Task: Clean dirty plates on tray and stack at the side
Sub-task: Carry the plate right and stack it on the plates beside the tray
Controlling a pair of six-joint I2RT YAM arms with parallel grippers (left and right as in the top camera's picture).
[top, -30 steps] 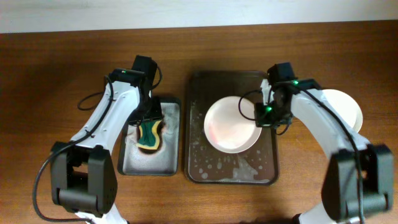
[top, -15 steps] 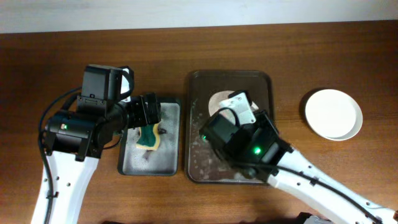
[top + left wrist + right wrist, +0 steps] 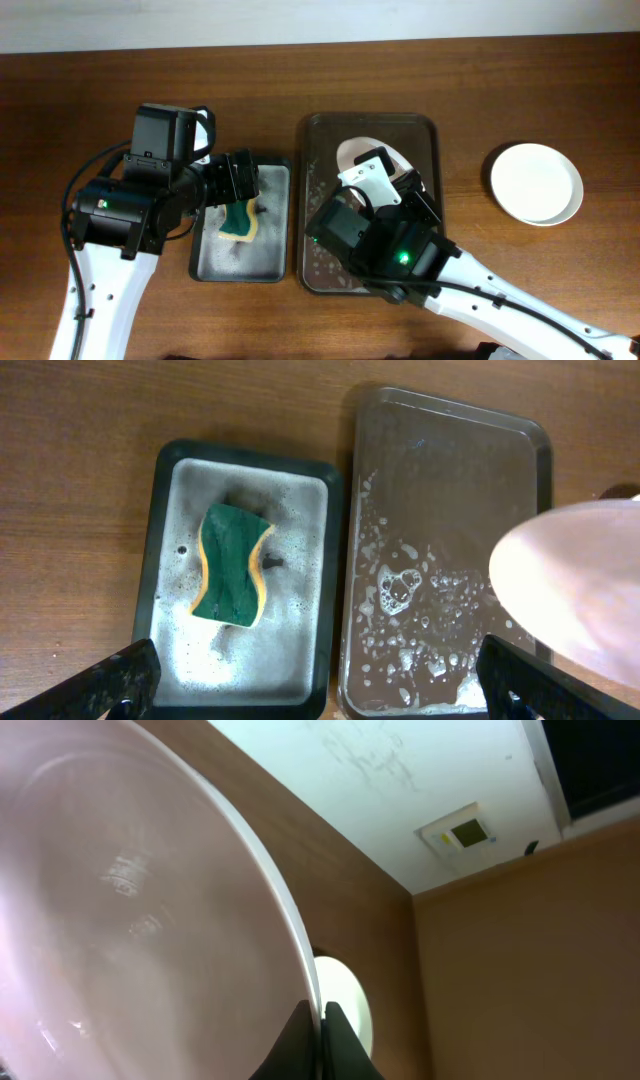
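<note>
Right gripper (image 3: 322, 1040) clamps plate (image 3: 130, 920) by its rim, lifted above tray (image 3: 440, 490), probably for wiping. Left gripper (image 3: 320, 682) hangs spread over sponge (image 3: 232, 565).

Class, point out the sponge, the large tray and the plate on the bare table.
sponge (image 3: 232, 565), left wrist view, green top face.
large tray (image 3: 440, 480), left wrist view, bare wet floor.
plate (image 3: 536, 183), overhead view, its centre.
</note>
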